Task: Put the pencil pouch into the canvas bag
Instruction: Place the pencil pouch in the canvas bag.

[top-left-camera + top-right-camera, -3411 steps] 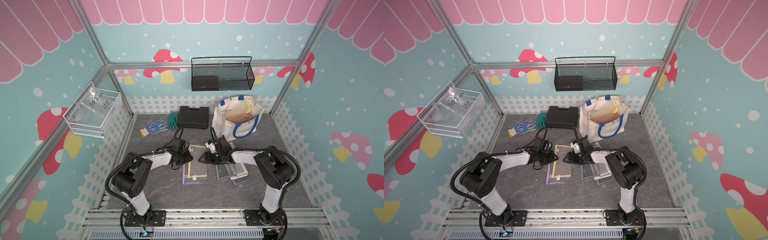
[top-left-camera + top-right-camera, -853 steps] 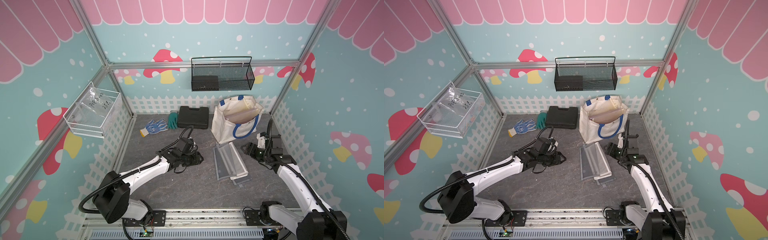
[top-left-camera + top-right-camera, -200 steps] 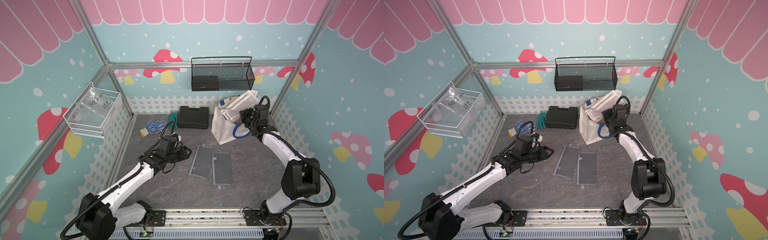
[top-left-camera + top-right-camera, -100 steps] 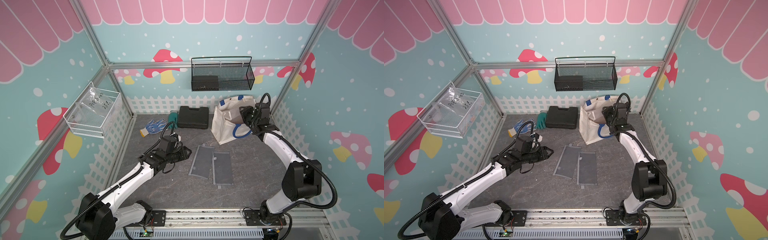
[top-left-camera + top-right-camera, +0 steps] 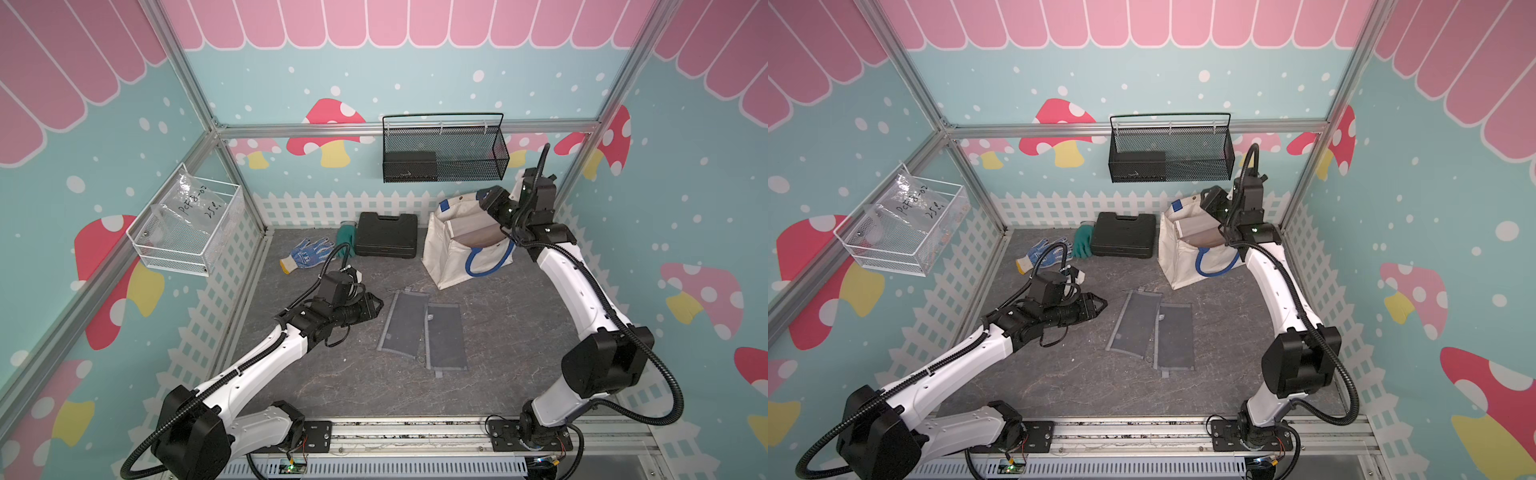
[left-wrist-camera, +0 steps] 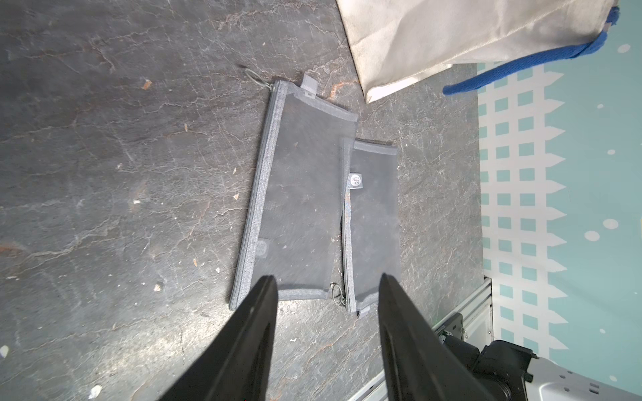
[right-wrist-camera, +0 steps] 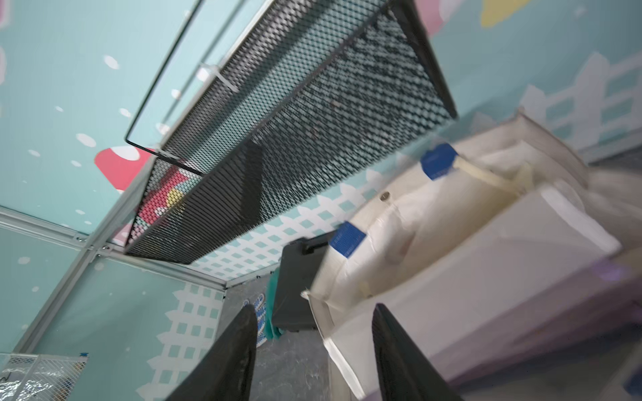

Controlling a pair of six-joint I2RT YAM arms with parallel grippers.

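The bag (image 5: 446,259) stood upright at the back right of the floor, mouth open, just beside the case (image 5: 386,235), with a blue handle (image 5: 486,266) hanging down its front. The pencil pouch (image 5: 467,226) sat inside the bag, leaning in the open mouth. The right wrist view, blurred on that side, showed it as a pale flat thing with a lilac edge. How deep it reached could not be told. The right gripper (image 5: 484,197) hung over the bag's back right corner. Its jaws were moderately apart with nothing between them, as the right wrist view made plain. Whether it touched the rim could not be told. The left gripper (image 5: 380,301) was well above the middle of the floor, pointing at two grey pouches (image 5: 405,322) and near them but apart. Its jaws were likewise moderately apart and empty. In the left wrist view the grey pouches (image 6: 302,194) lay flat side by side, long edges meeting, the larger one slightly overlapping the smaller. They lay in front of the bag, clear of it. A blue-and-white glove (image 5: 307,255) lay left of the case, with a green glove (image 5: 345,235) between them, just beside the case. A black basket (image 5: 444,153) hung on the back wall above the case and bag, with a dark box at its left end. A white wire basket (image 5: 187,232) on the left wall held a clear packet.
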